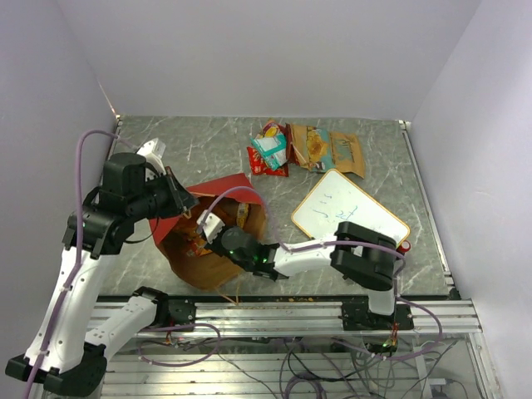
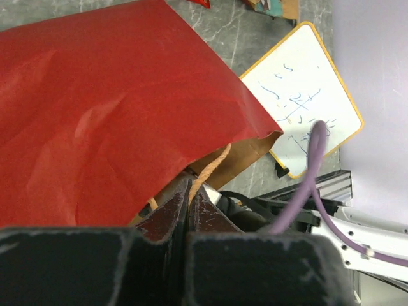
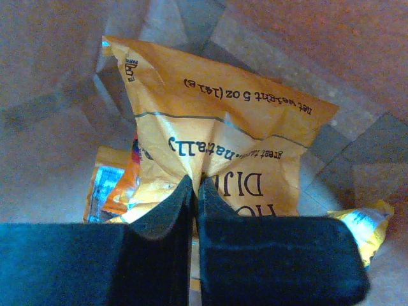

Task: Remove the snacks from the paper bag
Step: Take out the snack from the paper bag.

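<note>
The red paper bag (image 1: 218, 189) lies on its side at the table's left, its brown kraft mouth facing the near edge. My left gripper (image 1: 184, 202) is shut on the bag's string handle (image 2: 212, 164) at the upper rim and holds the red wall (image 2: 115, 108) up. My right gripper (image 1: 218, 237) reaches inside the bag and is shut on a fold of a yellow-orange chip bag (image 3: 223, 140). More packets lie deeper in the bag, one orange (image 3: 111, 185) at left and one yellow (image 3: 363, 223) at right. A pile of taken-out snacks (image 1: 303, 150), red, teal and orange, lies at the table's back.
A white whiteboard (image 1: 349, 208) with a yellow rim lies right of the bag, near my right arm's elbow; it also shows in the left wrist view (image 2: 306, 89). The metal rail (image 1: 274, 312) runs along the near edge. Walls close in the table at back and sides.
</note>
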Controlling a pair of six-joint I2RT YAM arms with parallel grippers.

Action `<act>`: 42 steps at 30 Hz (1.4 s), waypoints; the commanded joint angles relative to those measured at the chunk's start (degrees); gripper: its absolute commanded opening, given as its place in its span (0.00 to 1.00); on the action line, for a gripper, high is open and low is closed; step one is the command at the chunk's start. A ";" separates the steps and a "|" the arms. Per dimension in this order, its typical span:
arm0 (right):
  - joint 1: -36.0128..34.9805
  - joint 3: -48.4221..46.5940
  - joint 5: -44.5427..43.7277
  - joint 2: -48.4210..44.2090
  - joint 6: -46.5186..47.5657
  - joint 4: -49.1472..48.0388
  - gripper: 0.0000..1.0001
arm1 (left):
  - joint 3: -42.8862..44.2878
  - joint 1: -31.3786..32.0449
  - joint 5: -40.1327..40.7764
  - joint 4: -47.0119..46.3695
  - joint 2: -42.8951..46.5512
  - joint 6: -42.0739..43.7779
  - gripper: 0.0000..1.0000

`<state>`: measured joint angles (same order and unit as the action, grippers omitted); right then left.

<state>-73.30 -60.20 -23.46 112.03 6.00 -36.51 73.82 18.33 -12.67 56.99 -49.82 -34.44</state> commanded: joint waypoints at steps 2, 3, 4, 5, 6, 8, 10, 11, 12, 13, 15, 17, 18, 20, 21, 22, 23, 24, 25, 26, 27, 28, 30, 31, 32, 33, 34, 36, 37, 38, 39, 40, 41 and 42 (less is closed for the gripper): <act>0.29 2.53 7.25 -7.29 -1.58 -2.29 0.00 | 4.22 0.04 2.47 1.04 -3.35 -0.43 0.07; 0.26 2.55 8.24 -8.22 -1.72 -2.21 0.00 | 4.99 0.02 2.62 1.37 -4.09 -0.12 0.07; 0.23 4.04 8.96 -9.19 -1.87 -2.06 0.00 | 5.60 0.04 2.65 1.61 -4.90 0.27 0.07; 0.27 4.65 9.52 -10.06 -2.21 -1.85 0.00 | 6.23 0.04 2.60 1.73 -5.65 0.63 0.07; 0.33 5.00 9.69 -11.14 -2.61 -1.69 0.00 | 6.74 0.03 2.50 1.86 -6.31 0.91 0.07; 0.33 5.67 9.81 -13.09 -3.36 -1.29 0.00 | 7.74 0.04 2.31 2.12 -7.32 1.15 0.07; 0.29 6.26 9.75 -14.88 -3.72 -0.89 0.00 | 8.87 0.04 2.08 2.16 -8.21 1.49 0.07; 0.42 6.52 9.48 -15.66 -3.95 -0.70 0.00 | 9.50 0.04 2.11 2.18 -8.53 1.74 0.07; 0.41 6.82 9.30 -16.39 -4.04 -0.55 0.00 | 10.10 0.00 2.18 2.30 -8.82 2.00 0.07; 0.45 6.99 9.08 -17.29 -4.17 -0.42 0.00 | 10.76 0.04 2.34 2.42 -9.22 2.31 0.07; 0.62 7.67 8.68 -18.79 -4.75 -0.81 0.00 | 11.94 0.04 2.74 2.72 -9.88 2.82 0.07; 0.96 8.41 8.22 -20.36 -5.85 -1.79 0.00 | 12.34 0.04 3.13 2.84 -10.61 2.84 0.07; 1.15 8.69 8.25 -21.02 -6.29 -2.00 0.00 | 12.46 0.04 3.60 2.86 -10.89 2.61 0.07; 1.30 9.03 8.26 -22.36 -6.70 -2.04 0.00 | 12.70 0.04 4.74 2.95 -11.22 1.86 0.07; 1.36 9.17 8.37 -22.90 -6.72 -1.88 0.00 | 12.74 0.00 5.49 2.87 -11.39 1.20 0.07; 1.38 9.32 8.43 -23.53 -6.68 -1.78 0.00 | 12.71 0.04 6.18 2.74 -11.60 0.74 0.07; 1.40 9.51 8.69 -24.12 -6.70 -1.73 0.00 | 12.56 0.04 6.83 2.63 -11.70 0.46 0.07; 1.40 9.76 9.08 -24.75 -6.70 -1.64 0.00 | 12.42 0.04 7.62 2.65 -11.90 -0.19 0.07; 1.35 10.03 9.64 -25.33 -6.70 -1.63 0.00 | 12.37 0.03 8.52 2.85 -12.26 -0.72 0.07; 1.34 10.47 10.17 -26.01 -6.82 -1.74 0.00 | 12.40 0.04 9.25 3.06 -12.56 -1.20 0.07; 1.44 11.17 10.87 -26.79 -7.29 -2.44 0.00 | 12.40 0.04 9.66 3.07 -12.91 -1.65 0.07; 1.48 12.10 11.41 -27.70 -7.55 -3.17 0.00 | 12.33 0.04 9.91 2.93 -13.14 -2.06 0.07; 1.45 13.43 12.46 -29.47 -8.22 -4.14 0.00 | 11.89 0.04 9.75 2.17 -13.31 -3.10 0.07; 1.46 13.71 13.06 -30.65 -8.65 -4.06 0.00 | 11.46 0.04 9.57 1.75 -13.23 -3.83 0.07; 1.47 13.97 13.65 -31.51 -9.02 -3.76 0.00 | 11.05 0.00 9.28 1.21 -13.22 -4.53 0.07; 1.47 14.12 14.25 -32.51 -9.40 -3.29 0.00 | 10.60 -0.04 9.02 0.65 -13.27 -5.14 0.07; 1.48 14.15 14.60 -33.36 -9.87 -2.53 0.00 | 10.30 -0.05 8.73 0.30 -13.28 -5.66 0.07; 1.48 14.16 14.78 -35.26 -10.70 -1.04 0.00 | 9.69 -0.05 8.56 -0.13 -13.44 -6.18 0.07; 1.49 14.12 15.01 -36.38 -10.79 -0.28 0.00 | 9.48 -0.05 8.66 -0.26 -13.58 -6.18 0.07; 1.48 13.72 15.20 -37.43 -10.87 0.26 0.00 | 9.34 -0.11 8.75 -0.17 -13.73 -6.05 0.07; 1.49 12.94 15.53 -38.36 -11.04 2.01 0.00 | 9.20 -0.13 8.76 0.02 -13.98 -6.00 0.07; 1.44 11.92 15.75 -39.23 -11.00 3.84 0.00 | 9.09 -0.20 8.70 0.09 -14.14 -5.86 0.07; 1.44 10.43 15.96 -39.88 -10.74 5.81 0.00 | 8.84 -0.24 8.41 0.22 -14.42 -5.81 0.07; 1.42 9.03 16.05 -40.63 -10.30 8.08 0.00 | 8.49 -0.29 8.26 0.29 -14.47 -5.83 0.07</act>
<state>-71.96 -46.02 -8.93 75.35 -3.95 -32.53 83.37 18.33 -5.08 58.54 -63.70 -39.66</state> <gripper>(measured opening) 0.018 0.075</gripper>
